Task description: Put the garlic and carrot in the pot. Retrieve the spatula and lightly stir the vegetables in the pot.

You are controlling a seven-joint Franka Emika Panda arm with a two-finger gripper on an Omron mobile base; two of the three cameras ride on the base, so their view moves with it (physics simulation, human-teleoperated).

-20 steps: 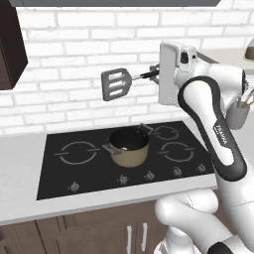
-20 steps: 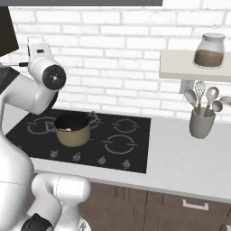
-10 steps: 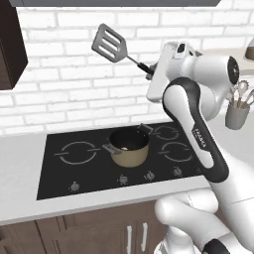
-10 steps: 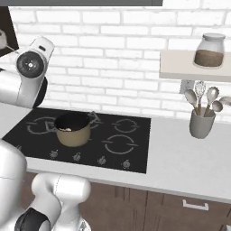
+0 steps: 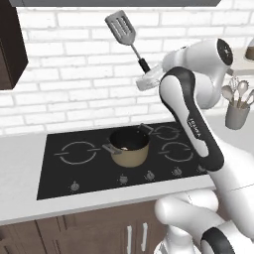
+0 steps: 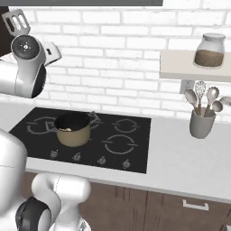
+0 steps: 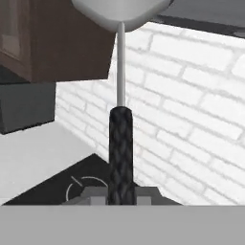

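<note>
While raised high above the black glass hob (image 5: 59,171), clamps the dark ribbed grip of the grey metal spatula (image 5: 121,28) between the two fingers of the white arm's gripper (image 5: 147,69), jaws drawn tight on that grip. Points the flat slotted head up and away toward the white brick wall (image 5: 74,74), close under the dark hood edge at the top of the left base view. Shows again in the right base view as a slotted grey head (image 6: 17,21) poking out at the upper left above the arm's round joint. Looks along the thin straight shaft in the hand view, with the dark grip (image 7: 119,153) rising from between the fingertips (image 7: 143,197) and the pale underside of the head at the top.

Sits on the hob well below the spatula: round tan-gold pot (image 5: 130,149) with stubby dark side handles, between the burner rings and nearer the front edge than the wall. Holds a small pale shape, likely the whitish garlic (image 5: 127,147), on its dark inside; cannot tell the carrot apart in there.

Stands on the worktop toward its right edge: grey utensil holder (image 6: 201,124) with spoons and a whisk, under a shelf carrying a glass jar (image 6: 210,50)
</note>
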